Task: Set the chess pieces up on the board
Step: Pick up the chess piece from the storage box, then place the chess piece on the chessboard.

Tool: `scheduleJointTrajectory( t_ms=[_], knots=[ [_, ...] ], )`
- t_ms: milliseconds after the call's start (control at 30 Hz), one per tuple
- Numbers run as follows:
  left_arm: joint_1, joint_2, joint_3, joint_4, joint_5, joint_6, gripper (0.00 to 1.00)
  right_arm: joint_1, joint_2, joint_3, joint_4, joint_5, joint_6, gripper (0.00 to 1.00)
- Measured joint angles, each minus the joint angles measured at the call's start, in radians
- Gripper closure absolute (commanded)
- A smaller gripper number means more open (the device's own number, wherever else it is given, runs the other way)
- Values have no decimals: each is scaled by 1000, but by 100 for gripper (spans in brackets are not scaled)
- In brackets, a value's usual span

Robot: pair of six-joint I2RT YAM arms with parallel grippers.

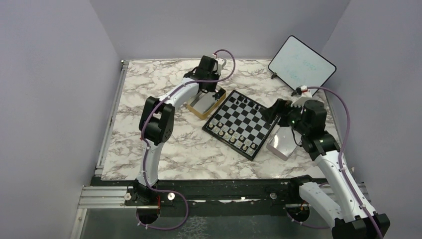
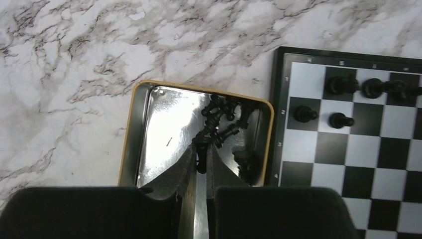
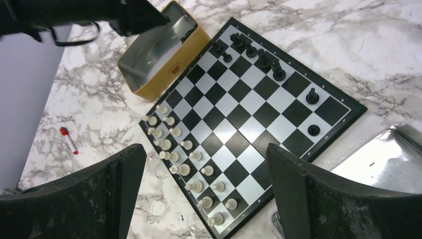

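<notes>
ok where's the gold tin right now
In the top view the gold tin sits left of centre, beside the board's far-left edge, with the left gripper pinching a black piece inside it.

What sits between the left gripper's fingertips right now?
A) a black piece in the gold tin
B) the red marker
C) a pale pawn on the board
A: the left wrist view shows a black piece between the left gripper fingertips, inside the gold tin.
</notes>
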Motion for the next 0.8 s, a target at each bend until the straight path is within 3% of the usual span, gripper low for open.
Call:
scheduleJointTrajectory(
  t_ms=[367, 633, 800],
  knots=[
    [0, -301, -157, -76, 196, -105, 90, 0, 13, -53, 0, -11, -21, 6],
    [-23, -334, -195, -204, 230, -111, 90, 0, -7, -70, -9, -31, -13, 6],
    [-108, -333, -210, -322, 173, -84, 91, 0, -56, -72, -25, -31, -14, 6]
  ],
)
